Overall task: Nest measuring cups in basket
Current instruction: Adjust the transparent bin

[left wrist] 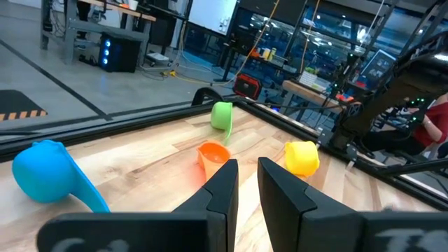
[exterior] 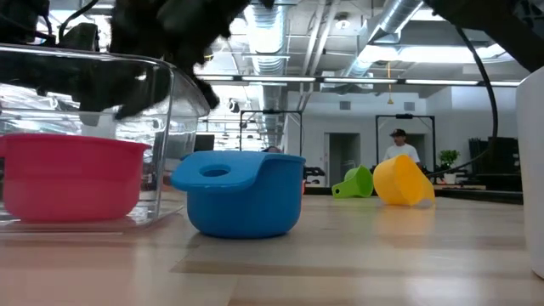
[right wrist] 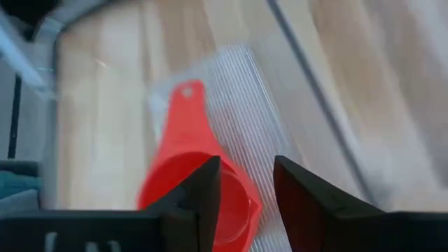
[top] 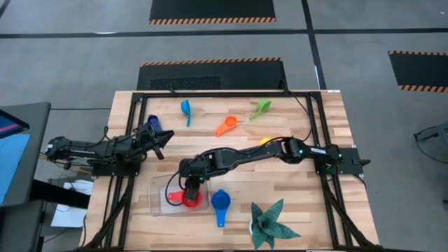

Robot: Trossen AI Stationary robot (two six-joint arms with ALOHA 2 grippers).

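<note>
The clear basket [top: 159, 198] lies at the table's near left. A red measuring cup [top: 190, 199] rests upright on the basket's floor, handle [right wrist: 185, 105] sticking out above the ribbed bottom. My right gripper [right wrist: 246, 187] hangs open just above that cup [exterior: 72, 174], pointing down at a slant, with nothing between its fingers. A blue cup [top: 220, 203] sits upright on the wood beside the basket. Light blue [top: 185, 109], orange [top: 225, 126], green [top: 262, 107], yellow [top: 264, 141] and dark blue [top: 152, 122] cups lie farther back. My left gripper [top: 161, 137] waits level at the left, slightly open.
A dark green spiky plant [top: 269, 224] stands at the near right. A black frame [top: 231, 93] rims the table. My right arm [top: 252, 154] stretches across the table's middle, partly over the yellow cup. Bare wood lies between the far cups and the basket.
</note>
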